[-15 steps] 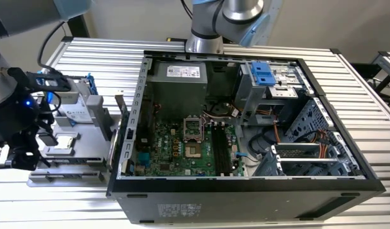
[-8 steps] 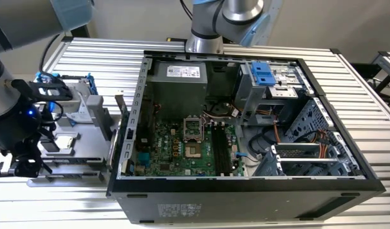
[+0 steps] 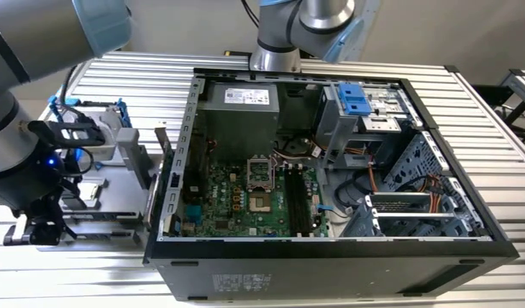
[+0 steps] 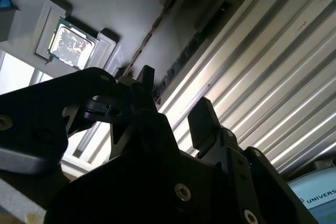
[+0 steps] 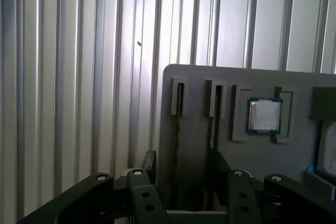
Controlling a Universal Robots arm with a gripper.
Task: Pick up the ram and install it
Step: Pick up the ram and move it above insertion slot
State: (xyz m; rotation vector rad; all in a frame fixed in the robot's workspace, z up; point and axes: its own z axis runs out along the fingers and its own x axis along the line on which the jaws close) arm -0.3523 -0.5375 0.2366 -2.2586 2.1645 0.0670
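My claw (image 5: 184, 162) hangs at one end of the grey tray (image 5: 195, 85), fingers (image 5: 149, 160) apart and gripping nothing. The ram (image 5: 179, 124) stands on edge in one of the tray's two narrow slots, and that slot runs into the gap between my fingers. I can't tell whether either one touches it. A processor (image 5: 264, 115) sits in the tray's square recess beside the slots. The open computer case (image 3: 331, 160) stands just beside the tray.
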